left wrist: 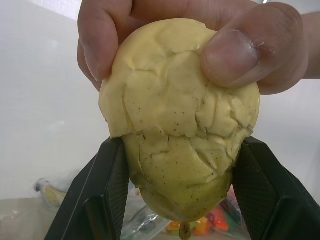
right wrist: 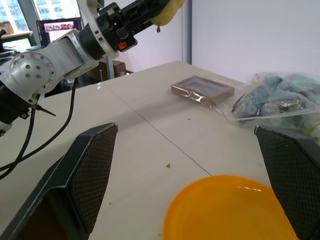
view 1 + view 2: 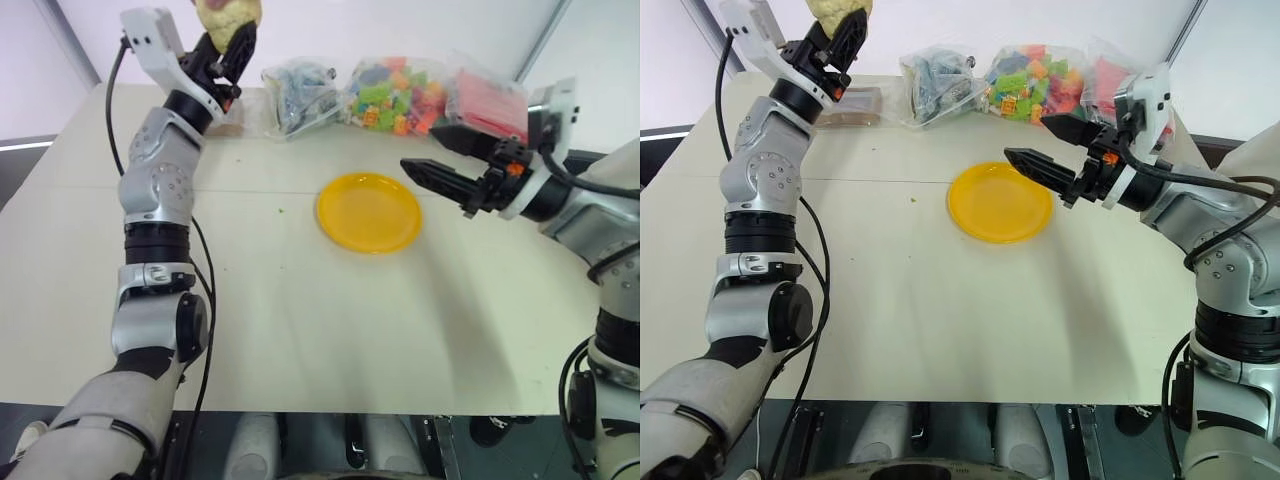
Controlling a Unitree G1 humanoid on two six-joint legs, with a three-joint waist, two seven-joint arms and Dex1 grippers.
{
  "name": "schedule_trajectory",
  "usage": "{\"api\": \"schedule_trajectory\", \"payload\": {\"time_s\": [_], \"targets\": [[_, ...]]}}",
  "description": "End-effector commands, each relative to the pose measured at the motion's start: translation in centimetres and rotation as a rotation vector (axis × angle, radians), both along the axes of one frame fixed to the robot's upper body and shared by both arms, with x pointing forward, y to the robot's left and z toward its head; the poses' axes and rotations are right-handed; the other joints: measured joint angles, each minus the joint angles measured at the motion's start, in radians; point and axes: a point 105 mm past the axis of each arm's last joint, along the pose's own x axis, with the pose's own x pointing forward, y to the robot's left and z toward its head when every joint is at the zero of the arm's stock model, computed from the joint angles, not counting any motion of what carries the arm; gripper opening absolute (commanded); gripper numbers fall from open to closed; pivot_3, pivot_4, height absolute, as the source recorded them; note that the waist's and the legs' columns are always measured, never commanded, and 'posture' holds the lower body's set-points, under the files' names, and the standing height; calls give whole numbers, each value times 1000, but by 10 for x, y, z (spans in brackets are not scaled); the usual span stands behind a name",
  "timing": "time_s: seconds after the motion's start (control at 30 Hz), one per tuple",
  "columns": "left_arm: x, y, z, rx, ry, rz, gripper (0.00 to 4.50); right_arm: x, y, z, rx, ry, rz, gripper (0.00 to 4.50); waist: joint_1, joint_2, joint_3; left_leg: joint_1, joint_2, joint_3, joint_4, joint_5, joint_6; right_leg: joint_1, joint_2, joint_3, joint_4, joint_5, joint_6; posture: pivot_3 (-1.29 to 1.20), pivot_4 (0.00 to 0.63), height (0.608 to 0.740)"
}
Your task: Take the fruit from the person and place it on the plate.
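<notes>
Black fingers (image 1: 102,195) of the left gripper (image 3: 225,55) pinch the fruit's (image 1: 180,120) lower half, raised beyond the table while the person's hand (image 1: 200,35) grips its top. It looks light, bumpy, perhaps bruisable; that mid-body hold suits. Right gripper (image 3: 1045,150) gapes beside the plate (image 3: 368,212).

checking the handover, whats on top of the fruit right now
A person's hand grips the top of the fruit, fingers over its upper part; the left pincer clamps its lower sides. The crown under the fingers is hidden.
</notes>
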Motion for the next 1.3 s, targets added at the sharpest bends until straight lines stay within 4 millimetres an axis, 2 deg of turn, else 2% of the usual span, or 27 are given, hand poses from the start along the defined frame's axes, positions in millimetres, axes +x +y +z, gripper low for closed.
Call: {"api": "schedule_trajectory", "payload": {"time_s": [0.03,0.17,0.33,0.5,0.67,0.77,1.0,1.17,1.3], "targets": [[-9,1,23,-8,-79,0,2333,-6,1,11,-4,-65,1,4500,0,0,0,0,0,0,0,0,0,0,0,0,0,0,0,0,150,731],[-11,-5,20,7,-63,-28,2333,-5,1,10,-11,-64,-1,4500,0,0,0,0,0,0,0,0,0,0,0,0,0,0,0,0,150,731],[-1,-41,-16,156,90,-103,2333,-6,1,5,-30,-57,-10,4500,3,0,0,0,0,0,0,0,0,0,0,0,0,0,0,0,150,731],[7,-81,-60,355,233,-249,2333,-6,-6,-15,-141,-42,-56,4500,1,0,0,0,0,0,0,0,0,0,0,0,0,0,0,0,150,731],[7,-107,-80,472,294,-371,2333,-10,-25,-29,-246,-44,-146,4500,0,0,0,-1,0,0,-1,0,0,-1,1,0,0,0,0,0,150,731],[9,-122,-90,528,333,-422,2333,-20,-31,-33,-258,-42,-161,4500,3,0,0,-1,0,0,-1,0,0,-1,1,0,-1,0,0,0,150,731],[15,-137,-110,572,411,-443,2333,-32,-25,-32,-211,-60,-196,4500,-3,0,0,-1,0,0,-1,-1,2,-1,1,0,-2,0,0,0,150,731],[8,-153,-144,707,445,-480,2333,-41,-26,-37,-190,-48,-249,4500,2,0,0,-1,0,0,-1,-1,2,-1,2,0,-2,0,0,0,150,731],[5,-157,-160,765,451,-491,2333,-46,-28,-41,-186,-39,-285,4500,2,0,0,-2,-1,0,0,-1,2,-1,1,0,-2,0,0,0,150,731]]}}
